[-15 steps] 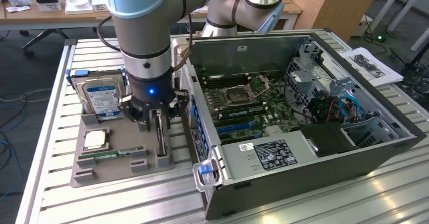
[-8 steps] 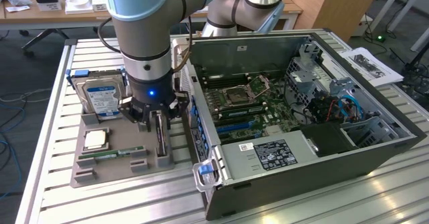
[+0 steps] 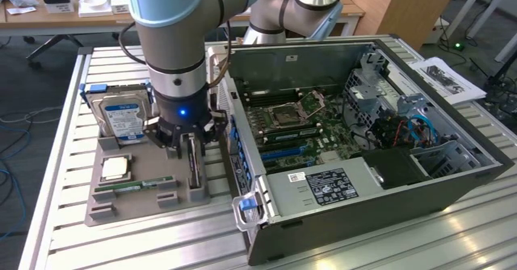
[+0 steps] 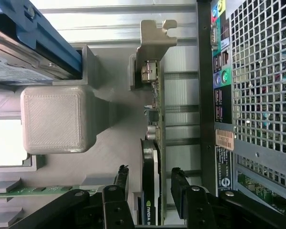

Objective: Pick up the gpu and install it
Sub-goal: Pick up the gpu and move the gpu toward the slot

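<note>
The gpu [image 3: 194, 166] stands on edge in a slot of the grey holder tray [image 3: 145, 208], beside the open computer case [image 3: 364, 161]. My gripper [image 3: 187, 144] hangs straight over it. In the wrist view the gpu [image 4: 155, 143] runs edge-on, with its silvery end bracket [image 4: 152, 38] at the far end. There my gripper [image 4: 150, 171] is open, with one black finger [image 4: 121, 179] on each side of the card. A gap shows between each finger and the card, so nothing is held.
A hard drive [image 3: 121, 115] with a blue-white label stands at the tray's back. A CPU [image 3: 115, 168] and a green RAM stick [image 3: 133, 186] lie on the tray. The motherboard [image 3: 291, 125] lies inside the case. The case's rear panel [image 4: 219, 95] runs close beside the card.
</note>
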`<state>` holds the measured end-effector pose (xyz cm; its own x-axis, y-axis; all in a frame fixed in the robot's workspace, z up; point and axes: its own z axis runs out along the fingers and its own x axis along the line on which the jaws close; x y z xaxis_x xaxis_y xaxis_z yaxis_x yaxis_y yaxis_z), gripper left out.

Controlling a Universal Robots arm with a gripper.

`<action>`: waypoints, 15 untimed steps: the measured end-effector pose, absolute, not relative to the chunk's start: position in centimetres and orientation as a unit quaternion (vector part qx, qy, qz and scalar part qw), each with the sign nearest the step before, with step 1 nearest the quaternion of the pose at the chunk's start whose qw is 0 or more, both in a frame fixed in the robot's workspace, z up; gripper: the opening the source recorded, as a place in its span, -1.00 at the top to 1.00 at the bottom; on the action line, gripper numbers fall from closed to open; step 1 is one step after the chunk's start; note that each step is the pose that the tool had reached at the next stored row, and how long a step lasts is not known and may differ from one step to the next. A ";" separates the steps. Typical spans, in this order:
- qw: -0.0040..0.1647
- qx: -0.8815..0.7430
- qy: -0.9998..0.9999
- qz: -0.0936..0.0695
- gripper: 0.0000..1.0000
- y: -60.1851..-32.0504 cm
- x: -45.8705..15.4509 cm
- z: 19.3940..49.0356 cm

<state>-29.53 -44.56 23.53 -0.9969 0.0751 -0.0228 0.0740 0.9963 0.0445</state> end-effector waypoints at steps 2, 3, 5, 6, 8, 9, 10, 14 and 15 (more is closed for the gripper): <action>0.012 0.037 0.999 0.022 0.02 -44.5 -29.5 23.3; 0.012 0.037 0.999 0.022 0.02 -44.5 -29.5 23.2; 0.012 0.037 0.999 0.022 0.02 -44.5 -29.5 23.1; 0.012 0.037 0.999 0.022 0.02 -44.5 -29.5 23.1; 0.012 0.037 0.999 0.022 0.02 -44.5 -29.5 23.1; 0.012 0.037 0.999 0.022 0.02 -44.5 -29.5 23.1; 0.012 0.037 0.999 0.022 0.02 -44.5 -29.5 23.1; 0.012 0.037 0.999 0.022 0.02 -44.5 -29.5 23.1; 0.012 0.037 0.999 0.022 0.05 -44.5 -29.5 23.1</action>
